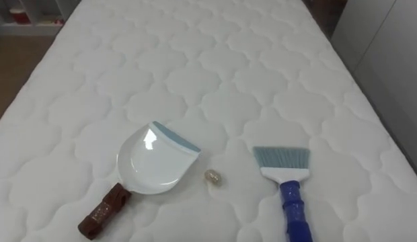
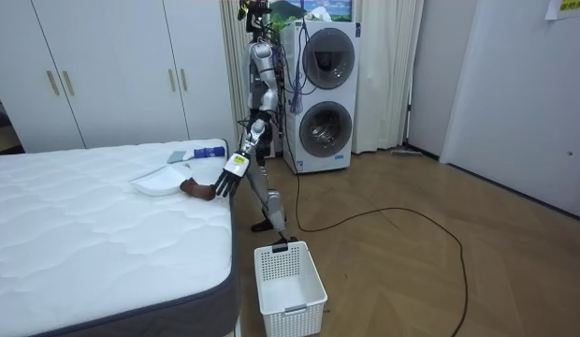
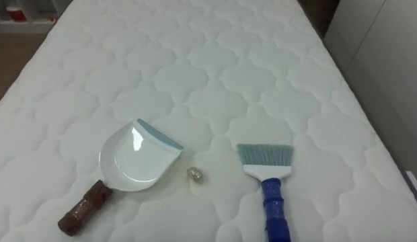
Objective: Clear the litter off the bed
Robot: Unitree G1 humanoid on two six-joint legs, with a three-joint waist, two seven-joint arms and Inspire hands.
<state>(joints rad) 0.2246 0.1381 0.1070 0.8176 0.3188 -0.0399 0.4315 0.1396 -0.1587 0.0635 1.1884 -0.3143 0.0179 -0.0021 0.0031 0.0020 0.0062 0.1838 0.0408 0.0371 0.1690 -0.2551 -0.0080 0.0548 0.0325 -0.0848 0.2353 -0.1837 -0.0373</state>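
A white dustpan (image 1: 155,161) with a pale blue lip and a brown handle (image 1: 104,212) lies on the white quilted mattress (image 1: 215,67), toward my left. To my right lies a brush (image 1: 284,168) with grey-blue bristles and a blue handle, bristles pointing away from me. Between them sits a small beige scrap (image 1: 214,177), just off the dustpan's lip. In the room view I stand at the bed's edge. My left hand (image 2: 231,174) hangs with relaxed fingers beside the dustpan's handle (image 2: 198,189), holding nothing.
A white laundry basket (image 2: 288,281) stands on the wooden floor near my feet, off the bed's corner. Behind me are two stacked washing machines (image 2: 323,94). White wardrobes (image 2: 112,65) line the wall past the bed. The mattress drops off at its right edge (image 1: 397,154).
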